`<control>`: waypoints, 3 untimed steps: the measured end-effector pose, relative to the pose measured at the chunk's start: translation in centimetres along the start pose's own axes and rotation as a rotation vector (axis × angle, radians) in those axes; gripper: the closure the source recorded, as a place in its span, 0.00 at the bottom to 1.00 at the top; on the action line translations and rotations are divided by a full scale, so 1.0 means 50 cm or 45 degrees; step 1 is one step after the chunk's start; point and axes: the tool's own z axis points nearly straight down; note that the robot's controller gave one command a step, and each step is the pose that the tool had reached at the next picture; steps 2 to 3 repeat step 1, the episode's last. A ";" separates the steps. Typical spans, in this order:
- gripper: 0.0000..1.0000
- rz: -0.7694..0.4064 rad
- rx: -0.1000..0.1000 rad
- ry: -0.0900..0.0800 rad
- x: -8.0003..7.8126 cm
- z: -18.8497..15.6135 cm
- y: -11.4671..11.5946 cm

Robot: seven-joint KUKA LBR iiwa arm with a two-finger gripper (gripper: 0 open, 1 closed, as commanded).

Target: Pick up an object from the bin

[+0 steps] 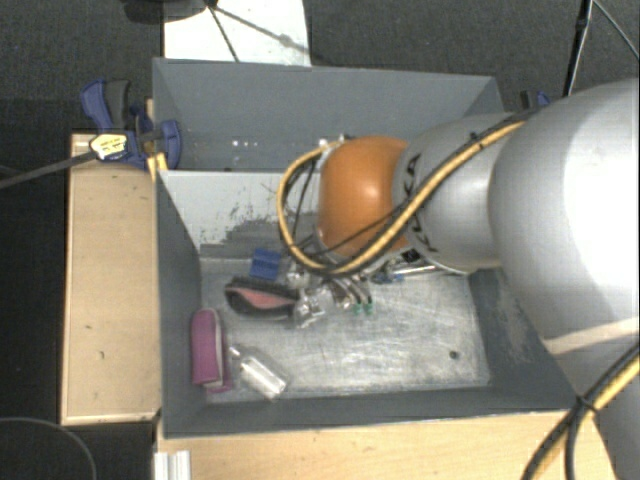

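— Gripper (318, 306) low over the floor of the grey metal bin (420, 348), left of centre. Open or closed?
— Cannot tell; the wrist's orange cover (360, 198) and the looped yellow and black cables (288, 198) hide most of it.
— Holding anything?
— Nothing seen in its grasp. Its tip sits right at the right end of a dark oval object with a pink inside (258, 296), lying flat; touching or just beside, cannot say.
— Neighbours?
— Small blue block (265, 264) just behind the oval object, towards the back wall. Magenta oblong object (207, 346) along the left wall, near the front. Clear plastic piece (258, 372) just beside it, well apart from the gripper.
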 end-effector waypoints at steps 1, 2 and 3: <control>1.00 -0.036 0.001 0.001 -0.054 -0.332 -0.011; 1.00 -0.036 0.001 0.001 -0.054 -0.332 -0.011; 1.00 -0.036 0.001 0.001 -0.054 -0.332 -0.011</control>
